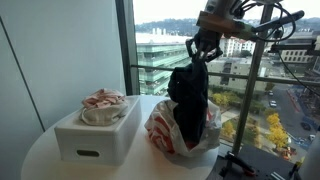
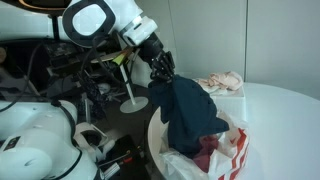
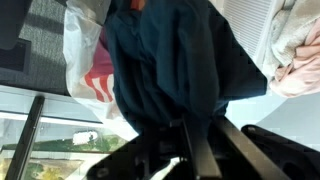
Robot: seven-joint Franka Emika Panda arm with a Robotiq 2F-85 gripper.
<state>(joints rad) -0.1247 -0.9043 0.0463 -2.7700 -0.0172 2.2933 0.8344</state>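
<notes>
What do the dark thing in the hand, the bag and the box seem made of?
The dark thing: soft matte fabric, it hangs in folds. The bag: thin glossy plastic, probably; crinkled, red-and-white. The box: matte white, stiff walls; cardboard or plastic, unclear.

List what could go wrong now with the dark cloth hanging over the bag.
The jaws pinch the dark cloth only at its top: it may slip and drop outside the bag. The bag is limp and sits near the table edge: the hanging cloth may snag it and drag it off.
</notes>
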